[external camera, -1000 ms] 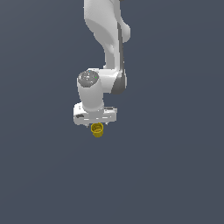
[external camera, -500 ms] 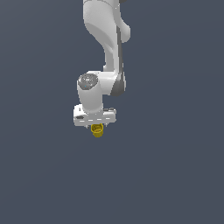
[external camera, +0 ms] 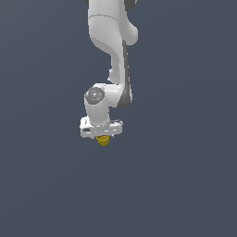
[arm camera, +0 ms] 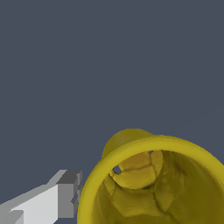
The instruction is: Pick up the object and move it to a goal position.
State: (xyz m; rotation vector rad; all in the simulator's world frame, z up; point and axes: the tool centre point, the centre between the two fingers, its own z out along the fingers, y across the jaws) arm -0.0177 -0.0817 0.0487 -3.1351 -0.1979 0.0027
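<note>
The object, a small mustard-yellow cup [external camera: 103, 140], stands just under the white hand of the arm in the exterior view, and only its lower part shows there. My gripper [external camera: 102, 138] is open around the cup. In the wrist view the cup [arm camera: 157, 183] fills the near corner, rim toward the camera, with its hollow inside visible. One grey-tipped white finger [arm camera: 65, 194] is beside the cup's outer wall. The other finger is hidden behind the cup.
The white arm [external camera: 111, 51] reaches down from above in the exterior view. Around it there is only a plain dark grey-blue background, with no other objects and no goal marker in view.
Arm, gripper and cup stay almost where they were; the arm and gripper have moved slightly down in the exterior view. There is no grip on the cup yet.
</note>
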